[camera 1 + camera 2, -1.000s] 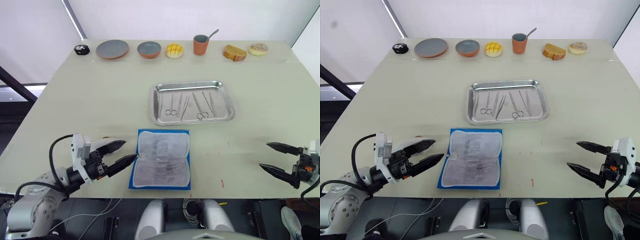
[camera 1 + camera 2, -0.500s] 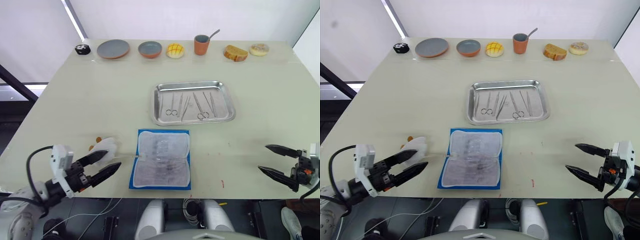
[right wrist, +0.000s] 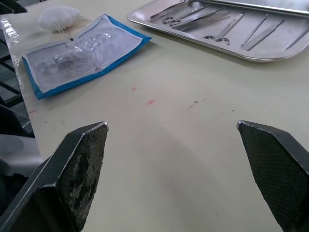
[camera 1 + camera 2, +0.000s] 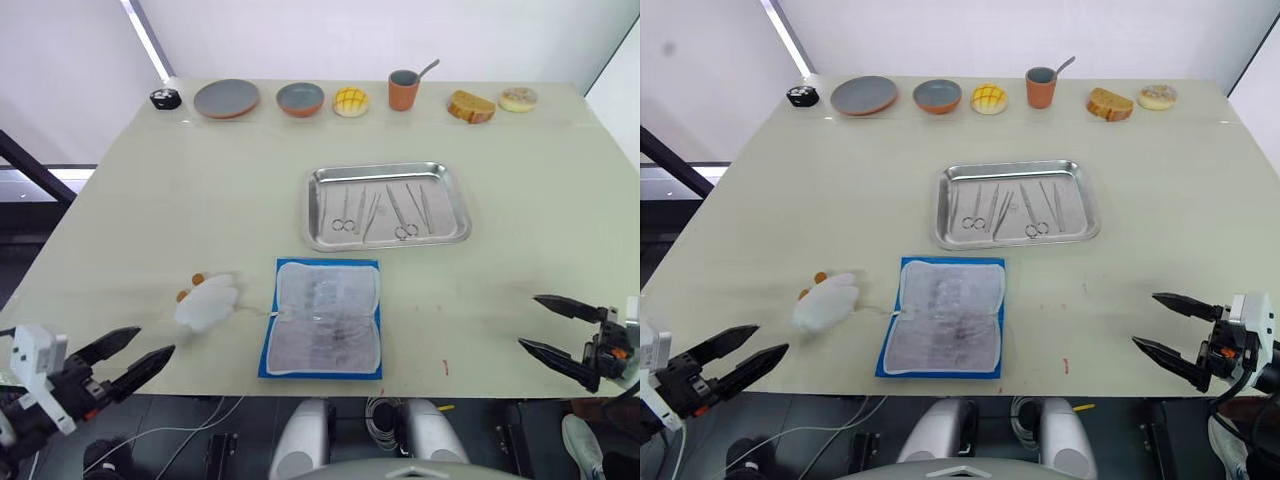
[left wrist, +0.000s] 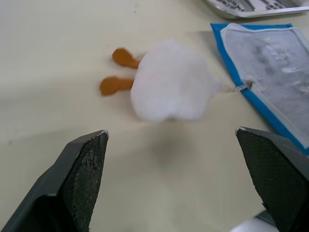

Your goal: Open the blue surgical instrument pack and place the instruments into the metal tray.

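The blue surgical instrument pack [image 4: 322, 318] lies spread open and flat by the near edge of the table [image 4: 160, 200], about midway along it, its grey-white lining facing up and a blue border showing round it; a thin string runs from its left side to a small white wad [image 4: 206, 303] with two orange bits, which rests just beside it toward the near left corner. The metal tray [image 4: 388, 205] sits near the middle of the table, just beyond the pack and a little to the right; the instruments [image 4: 385, 210], slim silver scissors and forceps, lie inside it side by side, running from near rim to far rim. Along the far edge stands a row of things: a small black object [image 4: 165, 99] by the far left corner, a round grey plate [image 4: 226, 98], a grey-and-orange bowl [image 4: 300, 98], a yellow bun [image 4: 350, 101], an orange cup [image 4: 403, 89] with a spoon in it, a piece of bread [image 4: 470, 105] and a pale round pastry [image 4: 518, 98] toward the far right corner. The left gripper [image 4: 135, 354] hangs off the near left corner, its two black fingers spread apart and holding nothing; the right gripper [image 4: 560, 335] hovers at the near right corner, its fingers likewise spread wide and bare, well apart from pack and tray.
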### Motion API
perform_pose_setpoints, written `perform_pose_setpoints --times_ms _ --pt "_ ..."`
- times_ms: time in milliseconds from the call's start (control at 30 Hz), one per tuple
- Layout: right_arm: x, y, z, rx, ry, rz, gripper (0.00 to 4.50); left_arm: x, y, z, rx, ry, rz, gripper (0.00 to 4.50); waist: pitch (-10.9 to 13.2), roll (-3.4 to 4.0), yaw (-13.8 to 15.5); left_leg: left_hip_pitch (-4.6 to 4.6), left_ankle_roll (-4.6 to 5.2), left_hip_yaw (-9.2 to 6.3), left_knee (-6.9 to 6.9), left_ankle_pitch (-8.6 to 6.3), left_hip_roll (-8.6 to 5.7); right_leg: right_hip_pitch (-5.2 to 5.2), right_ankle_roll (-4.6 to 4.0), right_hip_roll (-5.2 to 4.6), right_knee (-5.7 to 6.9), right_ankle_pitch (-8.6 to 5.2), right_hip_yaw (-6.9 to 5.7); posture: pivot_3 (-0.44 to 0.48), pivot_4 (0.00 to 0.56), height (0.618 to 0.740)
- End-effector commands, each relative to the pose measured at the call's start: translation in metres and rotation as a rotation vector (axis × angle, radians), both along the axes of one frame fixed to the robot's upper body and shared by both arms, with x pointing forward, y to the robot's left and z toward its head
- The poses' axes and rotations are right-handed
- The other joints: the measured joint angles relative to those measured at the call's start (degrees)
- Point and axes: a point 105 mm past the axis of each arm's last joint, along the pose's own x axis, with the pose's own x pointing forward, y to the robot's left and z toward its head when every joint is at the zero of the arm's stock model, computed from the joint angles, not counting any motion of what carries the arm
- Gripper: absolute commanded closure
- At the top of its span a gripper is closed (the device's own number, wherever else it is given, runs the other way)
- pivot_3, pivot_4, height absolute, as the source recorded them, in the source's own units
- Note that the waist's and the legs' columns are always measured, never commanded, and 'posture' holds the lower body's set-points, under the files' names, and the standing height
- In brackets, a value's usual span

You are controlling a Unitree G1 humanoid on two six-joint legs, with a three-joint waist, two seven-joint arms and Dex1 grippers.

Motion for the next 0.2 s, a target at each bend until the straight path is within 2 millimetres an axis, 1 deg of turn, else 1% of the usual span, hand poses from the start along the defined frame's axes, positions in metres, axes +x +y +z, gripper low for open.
perform_pose_setpoints --times_ms 33,200 --pt "-0.0024 -0.0055 0.0131 -0.014 -0.072 -0.010 0.01 -0.0044 0.0081 0.0042 0.039 -0.027 0.023 0.00 0.0 -0.05 0.0 0.03 0.00 -0.01 0.00 0.00 0.00 0.03 0.00 0.00 0.00 0.00 -0.01 0.000 0.150 0.740" --pt "-0.0034 -0.0069 0.0133 -0.018 -0.071 -0.009 0.01 -0.0023 0.0133 0.0004 0.047 -0.019 0.040 0.00 -0.1 -0.13 -0.1 0.08 0.00 0.00 0.00 0.00 0.00 0.08 -0.01 0.01 0.00 -0.01 0.00 0.000 0.150 0.740"
